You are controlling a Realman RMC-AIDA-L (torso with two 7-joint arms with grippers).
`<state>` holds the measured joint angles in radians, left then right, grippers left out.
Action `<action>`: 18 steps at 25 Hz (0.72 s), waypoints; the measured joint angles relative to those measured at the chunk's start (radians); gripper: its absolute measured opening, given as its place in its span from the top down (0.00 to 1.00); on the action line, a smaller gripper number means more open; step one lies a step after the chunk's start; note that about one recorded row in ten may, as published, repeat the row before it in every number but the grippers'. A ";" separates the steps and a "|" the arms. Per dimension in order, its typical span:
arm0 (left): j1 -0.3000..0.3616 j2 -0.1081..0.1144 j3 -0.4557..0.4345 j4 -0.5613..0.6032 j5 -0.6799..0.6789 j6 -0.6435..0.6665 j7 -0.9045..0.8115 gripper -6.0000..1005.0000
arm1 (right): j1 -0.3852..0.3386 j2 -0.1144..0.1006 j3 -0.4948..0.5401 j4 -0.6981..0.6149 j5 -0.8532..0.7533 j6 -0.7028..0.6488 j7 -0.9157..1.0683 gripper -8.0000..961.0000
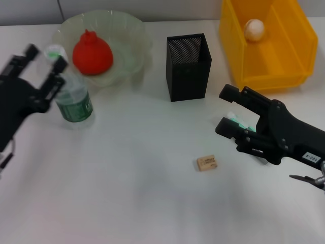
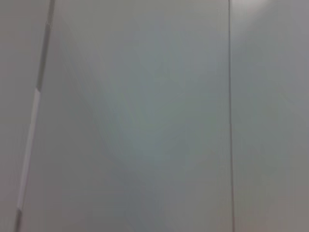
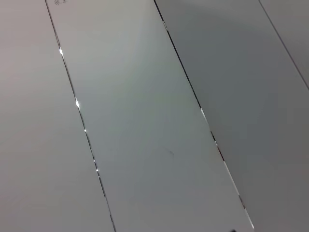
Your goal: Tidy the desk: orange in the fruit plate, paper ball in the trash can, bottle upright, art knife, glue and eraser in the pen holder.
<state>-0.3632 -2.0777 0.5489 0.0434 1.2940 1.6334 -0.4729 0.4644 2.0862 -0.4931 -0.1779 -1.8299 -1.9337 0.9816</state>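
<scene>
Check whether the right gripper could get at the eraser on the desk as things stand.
Probably yes: the eraser lies alone on open desk well below the right gripper, with nothing between them.

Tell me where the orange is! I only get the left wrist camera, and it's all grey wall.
Observer: The orange sits in the fruit plate.
Operator: Is the bottle standing up?
Observer: Yes, the bottle is upright beside the plate, with the open left gripper up by its cap.
Operator: And the eraser?
Observer: The eraser lies on the desk in front of the pen holder, not in it. The open right gripper is high above the desk.
</scene>
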 joint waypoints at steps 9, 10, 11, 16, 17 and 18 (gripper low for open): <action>0.131 0.021 -0.015 0.201 0.063 0.183 -0.183 0.29 | -0.024 -0.008 0.018 -0.191 0.005 -0.052 0.074 0.13; 0.134 0.023 -0.009 0.212 0.075 0.184 -0.195 0.29 | -0.033 -0.009 0.020 -0.255 0.006 -0.062 0.118 0.13; 0.142 0.032 0.016 0.261 0.112 0.188 -0.240 0.28 | -0.038 -0.009 0.021 -0.325 0.006 -0.066 0.161 0.13; 0.119 0.093 0.101 0.393 0.319 0.181 -0.456 0.29 | -0.040 -0.009 -0.014 -0.798 -0.063 -0.053 0.556 0.13; 0.099 0.107 0.102 0.399 0.379 0.184 -0.494 0.29 | -0.031 -0.009 -0.037 -0.908 -0.104 -0.053 0.661 0.13; 0.085 0.116 0.101 0.403 0.418 0.189 -0.515 0.29 | -0.021 -0.009 -0.063 -1.012 -0.153 -0.053 0.764 0.13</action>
<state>-0.2786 -1.9614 0.6503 0.4466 1.7124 1.8220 -0.9882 0.4436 2.0771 -0.5565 -1.1899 -1.9828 -1.9866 1.7453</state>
